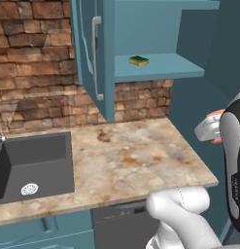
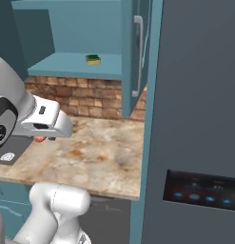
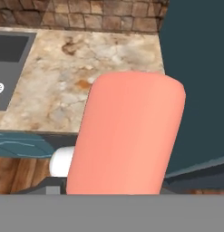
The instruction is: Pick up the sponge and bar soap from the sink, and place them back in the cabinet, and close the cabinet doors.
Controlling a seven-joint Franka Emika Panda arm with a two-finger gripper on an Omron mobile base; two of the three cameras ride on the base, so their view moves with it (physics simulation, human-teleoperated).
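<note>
The jaws are closed on the bar soap (image 3: 127,136), a smooth salmon-pink bar with rounded corners that looms large in the hand view; in the left base view a sliver of the same pink shows at the gripper (image 1: 216,127), held in the air off the right edge of the surface (image 1: 136,160), and in the right base view a pink edge peeks under the white hand. Below lies a mottled beige stone surface with rusty blotches, backed by a rough brick wall (image 1: 29,73) of brown and red blocks. At its left end sits the sink (image 1: 39,165), one dark grey rectangular basin with one white perforated round drain (image 1: 29,188). Above, the cabinet (image 1: 160,44) stands open, flat matte teal inside, and one sponge (image 1: 139,61), yellow with a dark green top, lies on its shelf. Both of the cabinet doors (image 1: 90,53) show, swung outward, each with a vertical silver bar handle (image 1: 96,58).
</note>
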